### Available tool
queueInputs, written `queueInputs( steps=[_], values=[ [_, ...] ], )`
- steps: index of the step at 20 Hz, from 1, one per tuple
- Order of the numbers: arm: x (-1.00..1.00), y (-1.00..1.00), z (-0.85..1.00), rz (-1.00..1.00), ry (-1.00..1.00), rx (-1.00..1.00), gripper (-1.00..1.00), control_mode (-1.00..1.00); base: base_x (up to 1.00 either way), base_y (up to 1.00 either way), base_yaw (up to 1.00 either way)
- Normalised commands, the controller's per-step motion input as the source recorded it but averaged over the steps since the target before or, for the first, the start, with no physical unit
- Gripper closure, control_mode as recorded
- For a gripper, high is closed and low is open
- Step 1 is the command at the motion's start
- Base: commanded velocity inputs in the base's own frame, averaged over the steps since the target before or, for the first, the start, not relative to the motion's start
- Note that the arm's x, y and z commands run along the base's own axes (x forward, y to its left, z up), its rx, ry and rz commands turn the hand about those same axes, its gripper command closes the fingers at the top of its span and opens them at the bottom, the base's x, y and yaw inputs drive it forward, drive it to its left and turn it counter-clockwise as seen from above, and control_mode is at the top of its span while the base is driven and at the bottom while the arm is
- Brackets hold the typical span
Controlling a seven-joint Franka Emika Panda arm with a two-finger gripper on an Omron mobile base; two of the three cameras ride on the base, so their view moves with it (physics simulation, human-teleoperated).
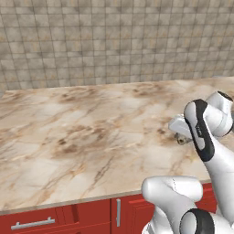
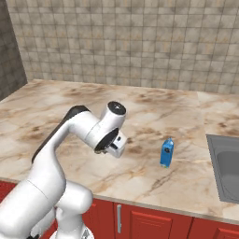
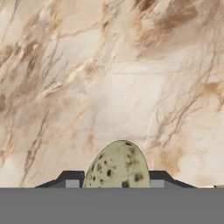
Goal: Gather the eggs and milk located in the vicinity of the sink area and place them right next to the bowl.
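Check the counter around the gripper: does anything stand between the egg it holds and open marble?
Nothing visible does. The gripper is shut on the egg above bare marble counter. The milk stands apart, toward the sink.

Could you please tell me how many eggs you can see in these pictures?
1. A single speckled egg sits between the fingers of the end effector, held above the marble counter. More eggs may lie outside these views.

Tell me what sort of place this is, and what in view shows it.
A kitchen, most likely. A marble-look counter runs over red cabinets, with a tiled wall behind. A steel sink is set into it, and a blue milk carton stands nearby. The gripper holds a speckled egg.
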Motion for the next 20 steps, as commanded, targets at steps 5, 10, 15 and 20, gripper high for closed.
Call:
queueInputs(
  steps=[5, 10, 15, 20],
  values=[
    [-0.57, 0.03, 0.46, 0.04, -0.31, -0.05, 1.00, -1.00, 0.00, 0.00, 0.00],
    [-0.45, 0.13, 0.14, 0.04, -0.24, -0.08, 1.00, -1.00, 0.00, 0.00, 0.00],
    [-0.22, 0.04, 0.00, 0.02, -0.09, -0.04, 1.00, -1.00, 0.00, 0.00, 0.00],
    [0.00, 0.00, 0.00, 0.00, 0.00, 0.00, 1.00, 1.00, 0.00, 0.00, 0.00]
  ],
)
